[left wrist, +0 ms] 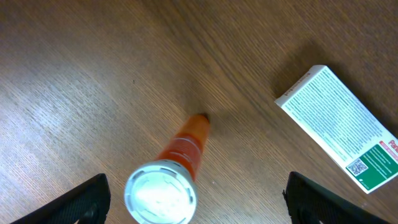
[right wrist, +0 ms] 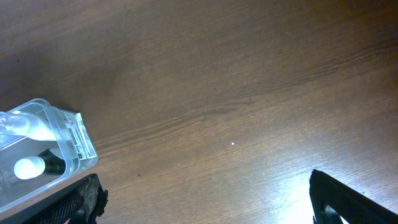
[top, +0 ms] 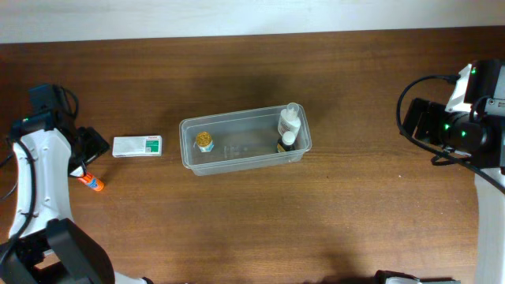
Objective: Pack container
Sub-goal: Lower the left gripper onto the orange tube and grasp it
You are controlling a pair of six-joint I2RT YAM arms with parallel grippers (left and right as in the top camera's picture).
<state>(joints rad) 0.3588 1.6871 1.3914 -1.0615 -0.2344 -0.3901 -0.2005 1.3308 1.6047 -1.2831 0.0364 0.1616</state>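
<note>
On the brown wooden table (top: 355,205), the clear container (top: 245,150) sits mid-surface holding small bottles (top: 289,122), the right gripper (right wrist: 205,186) gapes wide and empty, and the left gripper (left wrist: 198,180), equally wide and grasping nothing, hangs near a white-and-green box (left wrist: 339,124) with an orange tube (left wrist: 186,146) between its fingers.

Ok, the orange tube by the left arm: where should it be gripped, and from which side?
Grip the orange tube across its slim body, just below the white cap, coming down from above. It stands upright on the table, so its long sides are free. The open left gripper has a finger on either side of it.
</note>
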